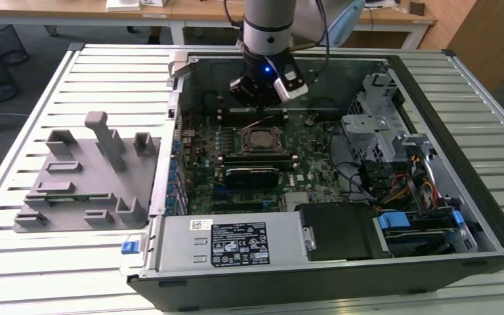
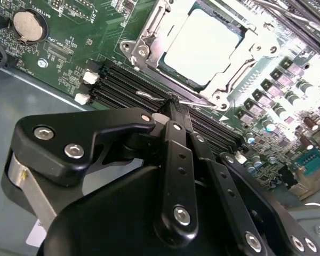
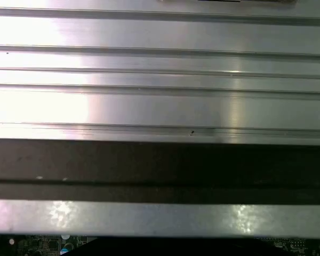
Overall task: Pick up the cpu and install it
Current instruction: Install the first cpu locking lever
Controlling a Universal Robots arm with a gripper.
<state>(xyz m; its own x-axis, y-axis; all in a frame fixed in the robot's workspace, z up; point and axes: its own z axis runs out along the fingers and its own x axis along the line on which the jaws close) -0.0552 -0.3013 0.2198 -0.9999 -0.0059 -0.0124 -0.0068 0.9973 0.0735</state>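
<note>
One open computer case (image 1: 462, 197) lying on a ribbed metal tabletop (image 1: 50, 98), one grey moulded fixture (image 1: 86, 177) at middle left of the exterior view, one green motherboard (image 1: 314, 164) inside the case. One cpu (image 2: 202, 45), pale and silvery, seated in one metal socket frame (image 2: 144, 48) at upper centre of the second wrist view; seen in the exterior view as a small square (image 1: 258, 139) at frame centre. One round coin cell (image 2: 28, 25) at upper left of the second wrist view; black memory slots (image 2: 122, 88) running diagonally just below the socket.

One grey arm (image 1: 268, 23) dropping upright from top centre of the exterior view, a blue light glowing on its wrist, one black pincer (image 1: 254, 98) hanging inside the case.

Pincer (image 2: 173, 104) closed, fingertips pressed together with nothing between them, dark linkages filling the lower half of the second wrist view. Fingertips poised over the memory slots, just beside the socket frame's lower edge and a thin wire lever (image 2: 149, 97); cpu near the tips but apart from them, higher in frame. In the exterior view, pincer just above the socket, toward the top of the frame.

Ribbed metal surface (image 3: 160, 69) across the first wrist view, a sliver of green board (image 3: 48, 245) at lower left.
</note>
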